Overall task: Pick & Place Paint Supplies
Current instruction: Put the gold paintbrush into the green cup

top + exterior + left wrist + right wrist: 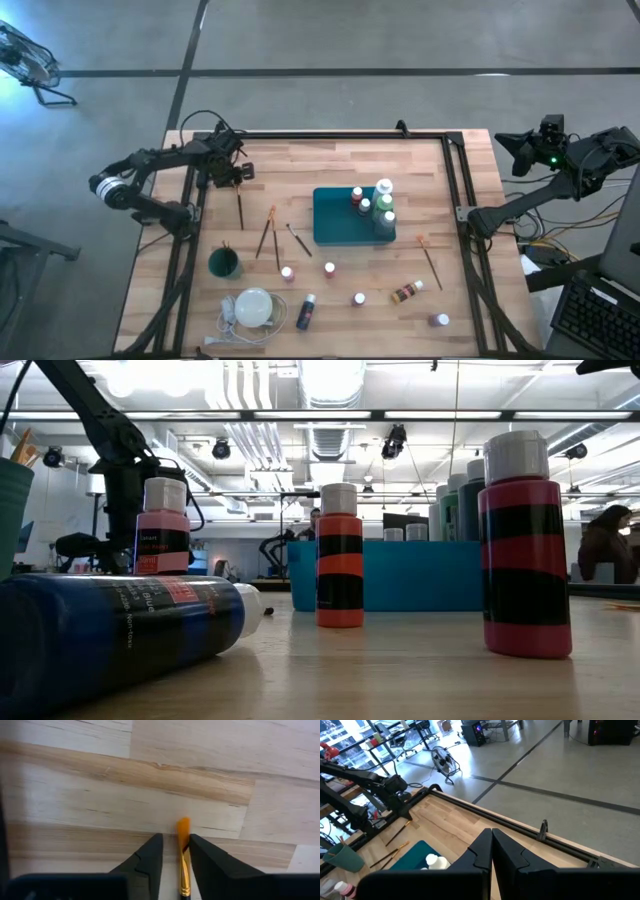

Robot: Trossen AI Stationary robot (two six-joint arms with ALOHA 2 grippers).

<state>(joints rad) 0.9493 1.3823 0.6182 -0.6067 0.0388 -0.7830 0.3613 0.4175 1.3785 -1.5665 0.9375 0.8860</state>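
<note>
A: Which step is in hand?

B: Grasping a brush, I'd judge. The left gripper (175,851) is sitting low over the table (75,800), its jaws standing narrowly apart either side of the brush (183,855), not visibly clamping yet.

A: And next?

B: Probably squeezing fully, then lifting level, since a thin stick can pivot.

A: How is it looking?

B: Slim, gold ferrule, orange bristle tip, lying flat at about ten o'clock from the teal tray (335,232).

A: The right gripper (492,851)?

B: Waiting off the table's two o'clock edge, jaws together.
</note>
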